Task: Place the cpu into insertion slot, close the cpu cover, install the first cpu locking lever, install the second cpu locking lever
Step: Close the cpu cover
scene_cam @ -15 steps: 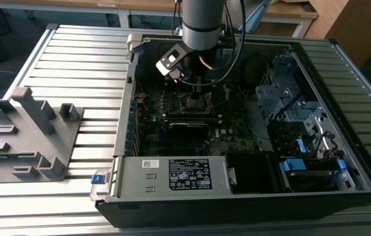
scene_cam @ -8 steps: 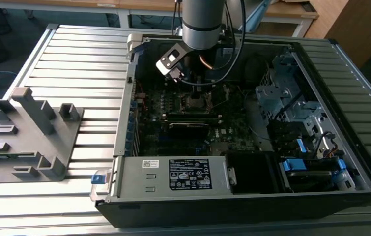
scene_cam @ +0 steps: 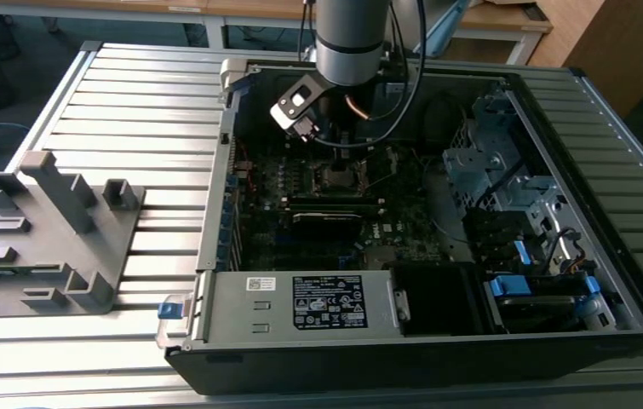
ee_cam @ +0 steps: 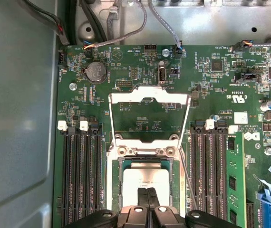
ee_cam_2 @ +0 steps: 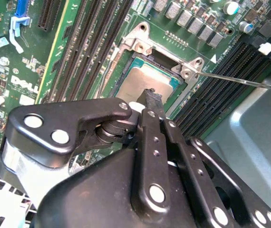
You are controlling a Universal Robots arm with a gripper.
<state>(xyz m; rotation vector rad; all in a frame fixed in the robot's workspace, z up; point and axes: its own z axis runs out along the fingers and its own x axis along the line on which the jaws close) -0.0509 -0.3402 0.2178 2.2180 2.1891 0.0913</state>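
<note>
Setting: an open black computer case (scene_cam: 412,362) lies on a silver slatted metal desk (scene_cam: 128,94). A grey plastic fixture with upright blocks (scene_cam: 54,230) sits on the desk toward the exterior view's left, apart from the case.

Arm: the grey robot arm (scene_cam: 350,34) reaches down into the case, over the green motherboard (ee_cam: 211,95).

Claw: the black two-fingered claw (ee_cam: 149,191) (ee_cam_2: 150,95) is narrow, its fingers pressed together with nothing between them. The tips hang over one edge of the cpu. Whether they touch it cannot be told.

Cpu: the small flat square cpu with a dull grey metal top (ee_cam: 145,176) (ee_cam_2: 145,80) lies flat inside the insertion slot.

Insertion slot: the small square insertion slot with a dark frame and silver metal rim (ee_cam: 145,163) (scene_cam: 338,177) sits between two banks of long black memory slots (ee_cam: 81,180).

Cpu cover: the thin silver metal cpu cover, a square frame with a windowed middle (ee_cam: 150,97), stands open. It is hinged at the slot's edge opposite the claw, and the green board shows through its window.

Locking lever: a thin silver wire locking lever (ee_cam_2: 240,80) (ee_cam: 188,183) juts out beside the slot, across the memory slots, not tucked against the rim.

Nearby: a round silver coin battery (ee_cam: 96,72) sits on the board beyond the open cover.
</note>
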